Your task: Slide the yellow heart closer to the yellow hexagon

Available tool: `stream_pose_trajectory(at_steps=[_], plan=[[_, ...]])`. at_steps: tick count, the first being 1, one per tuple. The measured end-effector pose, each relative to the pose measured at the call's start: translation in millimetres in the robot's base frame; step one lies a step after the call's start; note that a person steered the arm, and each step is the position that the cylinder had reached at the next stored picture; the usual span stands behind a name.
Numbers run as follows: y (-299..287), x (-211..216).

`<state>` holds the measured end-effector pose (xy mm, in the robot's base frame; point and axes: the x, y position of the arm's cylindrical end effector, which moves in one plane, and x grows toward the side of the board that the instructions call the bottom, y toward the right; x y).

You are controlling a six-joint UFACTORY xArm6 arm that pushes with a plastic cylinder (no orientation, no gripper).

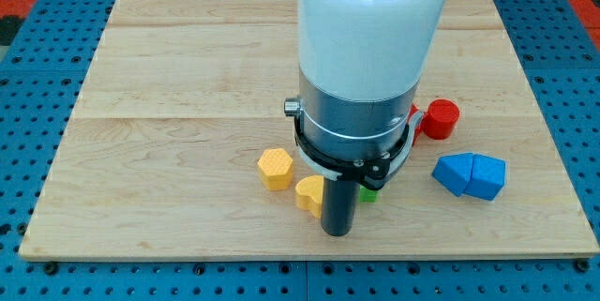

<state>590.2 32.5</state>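
The yellow heart (308, 192) lies near the view's bottom, at the middle of the wooden board (169, 104). The yellow hexagon (276, 169) sits just to its upper left, a small gap apart. My tip (337, 232) stands right beside the heart's right side, touching it or nearly so. The arm's wide white and grey body (361, 67) rises above the rod and hides the board behind it.
A green block (368, 193) peeks out right of the rod, mostly hidden. A red cylinder (439, 118) stands at the right, with a sliver of another red block (412, 113) beside it. Two blue blocks (470, 175) lie together at the lower right.
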Motion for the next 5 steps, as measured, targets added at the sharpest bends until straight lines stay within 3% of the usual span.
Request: stream_pose_trajectory(at_steps=[1,5], plan=[[-26.8,-16.9],[7.8,-9.7]])
